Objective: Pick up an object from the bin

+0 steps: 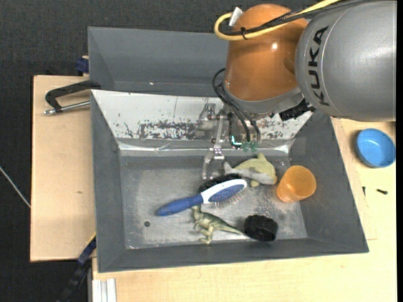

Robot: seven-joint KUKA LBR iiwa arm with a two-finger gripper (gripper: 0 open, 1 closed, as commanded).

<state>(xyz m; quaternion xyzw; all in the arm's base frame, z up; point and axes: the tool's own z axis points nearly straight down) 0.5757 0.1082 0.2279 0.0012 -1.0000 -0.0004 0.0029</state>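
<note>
Arm reaching in from the right, orange wrist cover above the bin, gripper pointing down, open or closed I cannot tell, blue-and-white brush lying just below its tip, pale soft toy close beside.

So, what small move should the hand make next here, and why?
Probably a short, straight descent. The hand hangs at the back of the bin, close over the head end of the blue brush, with a pale soft toy just beside it. The brush looks like the nearest thing under it to take.
</note>
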